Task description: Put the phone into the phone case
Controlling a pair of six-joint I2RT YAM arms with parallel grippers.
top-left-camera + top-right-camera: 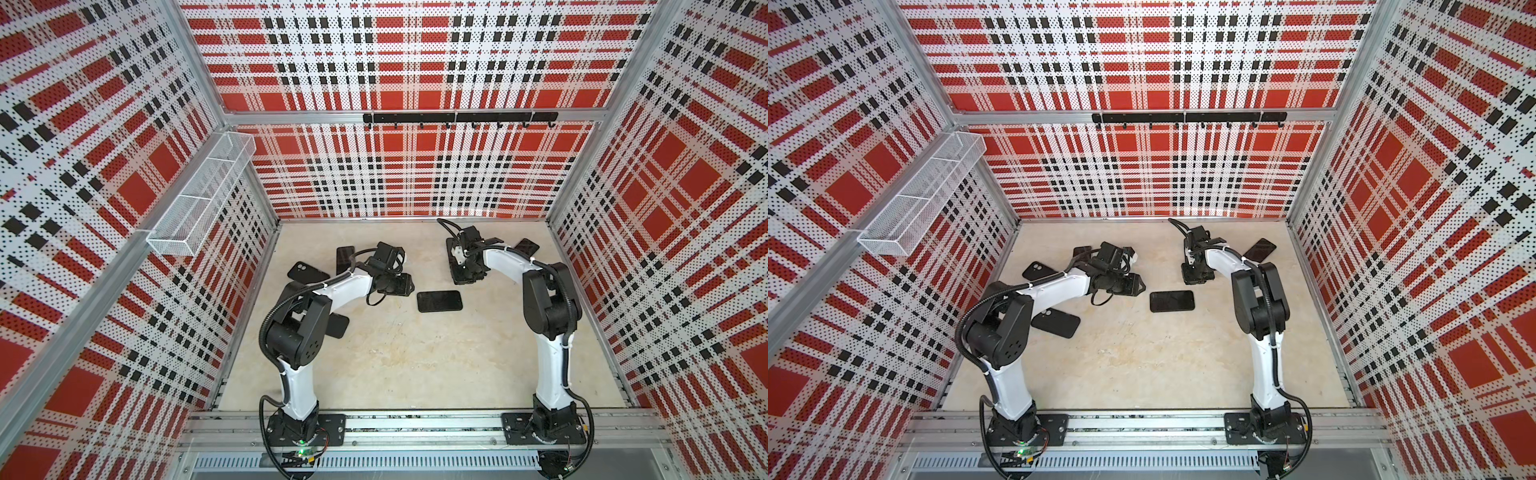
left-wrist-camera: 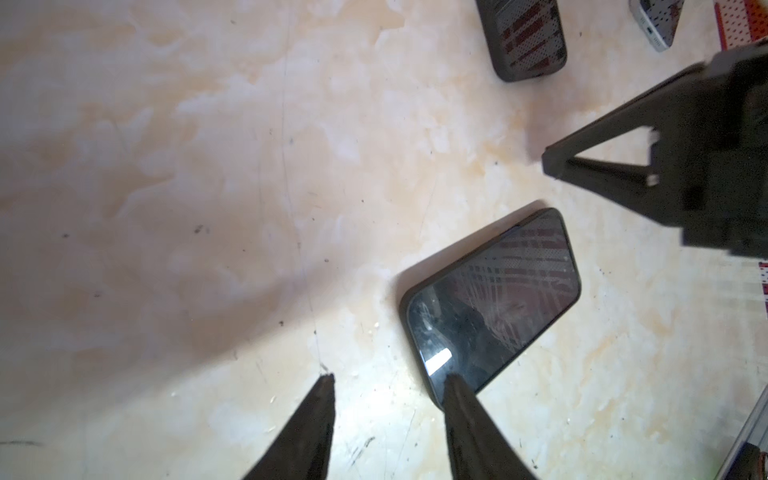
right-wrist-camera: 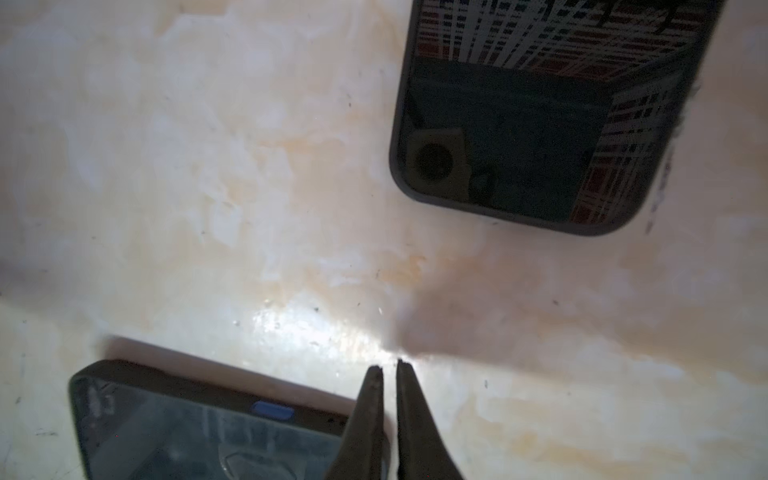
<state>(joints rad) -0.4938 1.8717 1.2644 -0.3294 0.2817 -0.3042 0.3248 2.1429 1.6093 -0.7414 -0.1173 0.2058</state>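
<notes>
A dark phone point(image 1: 439, 301) lies screen up in the middle of the table point(image 1: 395, 365), seen in both top views. In the left wrist view this phone point(image 2: 494, 299) has a dark rim around it. My left gripper point(image 2: 390, 378) is open and empty, and one fingertip point(image 2: 453, 386) overlaps the phone's near corner. My right gripper point(image 3: 388, 366) is shut on nothing, above bare table. Beside its finger lies a cased phone with a blue side button point(image 3: 199, 432). A black phone case point(image 1: 307, 272) with a camera cut-out lies back up at the left.
Another cased phone point(image 3: 540, 116) lies beyond my right gripper, its screen mirroring the plaid walls. A further black case point(image 1: 1054, 324) lies by the left arm's elbow, and a dark phone point(image 1: 1259, 250) near the back right. Plaid walls enclose the table. A wire basket point(image 1: 199, 199) hangs on the left wall.
</notes>
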